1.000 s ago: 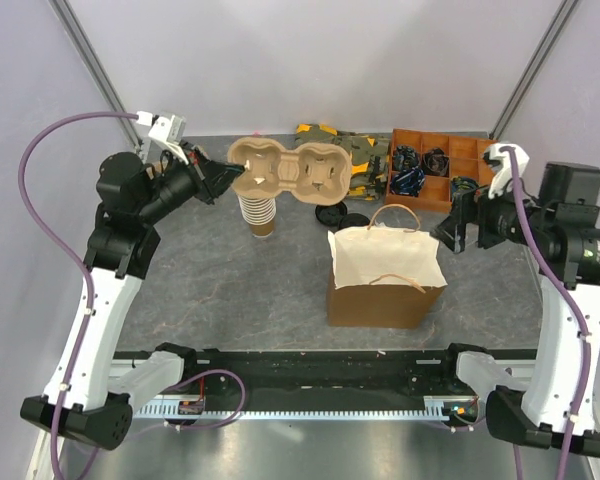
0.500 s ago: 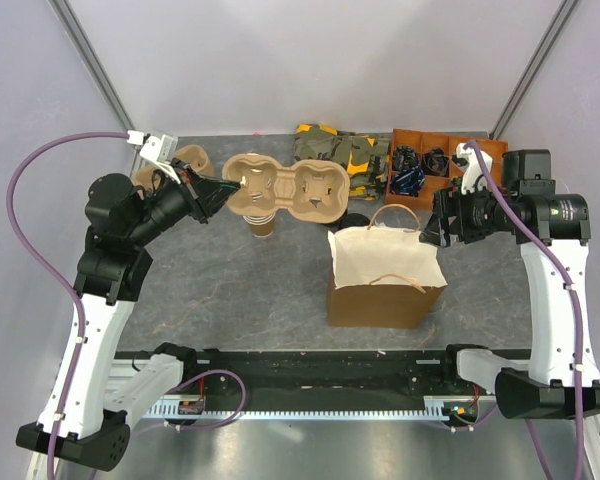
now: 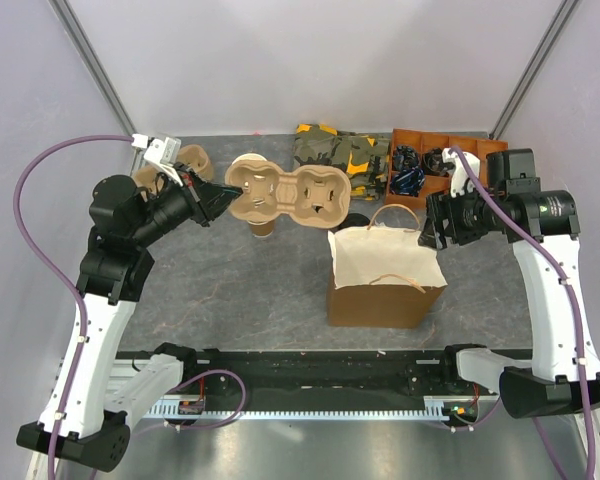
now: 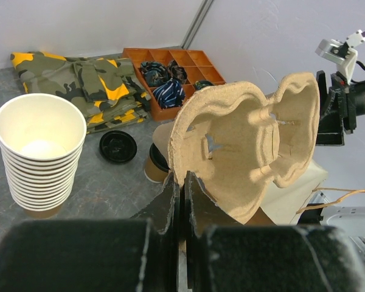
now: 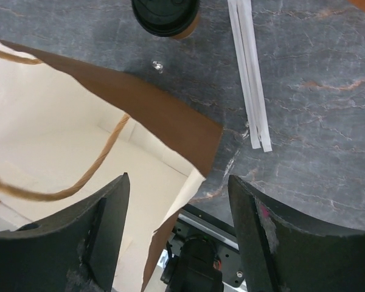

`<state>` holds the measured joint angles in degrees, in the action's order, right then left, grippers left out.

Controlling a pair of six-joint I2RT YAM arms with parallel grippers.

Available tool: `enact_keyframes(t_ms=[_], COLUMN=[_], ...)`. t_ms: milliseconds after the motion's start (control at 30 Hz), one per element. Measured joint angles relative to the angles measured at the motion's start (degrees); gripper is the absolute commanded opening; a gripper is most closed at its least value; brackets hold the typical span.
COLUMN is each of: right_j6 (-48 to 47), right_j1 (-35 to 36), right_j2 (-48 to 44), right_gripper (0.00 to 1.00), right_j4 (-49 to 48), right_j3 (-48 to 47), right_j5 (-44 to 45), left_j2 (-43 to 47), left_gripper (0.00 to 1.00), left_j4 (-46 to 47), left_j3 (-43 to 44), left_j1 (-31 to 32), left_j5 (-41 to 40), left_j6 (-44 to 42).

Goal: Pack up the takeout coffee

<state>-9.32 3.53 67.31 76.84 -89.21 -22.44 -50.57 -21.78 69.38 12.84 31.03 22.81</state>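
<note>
Seen from above, the left gripper (image 3: 223, 195) is clamped on the near rim of a pulp cup carrier (image 3: 285, 188), which it holds in the air, overhanging a stack of lidless cups (image 3: 262, 226). A brown paper bag (image 3: 385, 290) stands open in the middle of the table. The right gripper (image 3: 432, 228) hovers at its right rear corner. Along the back lie a camouflage cloth (image 3: 335, 150) and an orange compartment tray (image 3: 425, 134). In the left wrist view, the two fingers (image 4: 168, 201) are pressed together on the carrier's edge, and the carrier stands nearly upright in front of the lens. The takeout coffee (image 4: 153, 165) stands upright on the table with its black lid on. It is partly hidden behind the carrier's lower edge, just right of a loose black lid (image 4: 117, 146) that lies flat. The cup stack rises at the left, apart from both. In the right wrist view, the jaws are spread wide with nothing between them, above the bag's open mouth and rim. The coffee shows at the top edge, on the table just outside the bag's brown wall, not inside the bag. Two white wrapped straws (image 5: 249, 79) lie on the table to its right.
</note>
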Motion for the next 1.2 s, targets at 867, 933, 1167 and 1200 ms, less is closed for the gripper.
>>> enact_keyframes(t_ms=[867, 933, 1167, 1200], right_j6=[-15.3, -17.6, -22.9, -23.2], right_j1=[0.8, 0.8, 0.8, 0.8], right_j2=[18.0, 20.1, 25.1, 25.0], right_gripper=[0.06, 0.13, 0.66, 0.76], right_j4=[-0.6, -0.1, 0.3, 0.4], right_j3=[-10.4, -12.9, -19.1, -19.1], right_j5=[5.4, 4.9, 3.0, 3.0], left_j2=[-2.8, -3.0, -3.0, -3.0], left_gripper=[0.02, 0.02, 0.02, 0.02], left_j4=[6.8, 7.0, 7.0, 7.0], left_j3=[-3.8, -3.8, -4.0, -4.1], left_j1=[-1.1, -1.2, -1.2, -1.2], left_j5=[5.2, 5.4, 6.4, 6.6], left_j6=[2.1, 2.1, 1.7, 1.5])
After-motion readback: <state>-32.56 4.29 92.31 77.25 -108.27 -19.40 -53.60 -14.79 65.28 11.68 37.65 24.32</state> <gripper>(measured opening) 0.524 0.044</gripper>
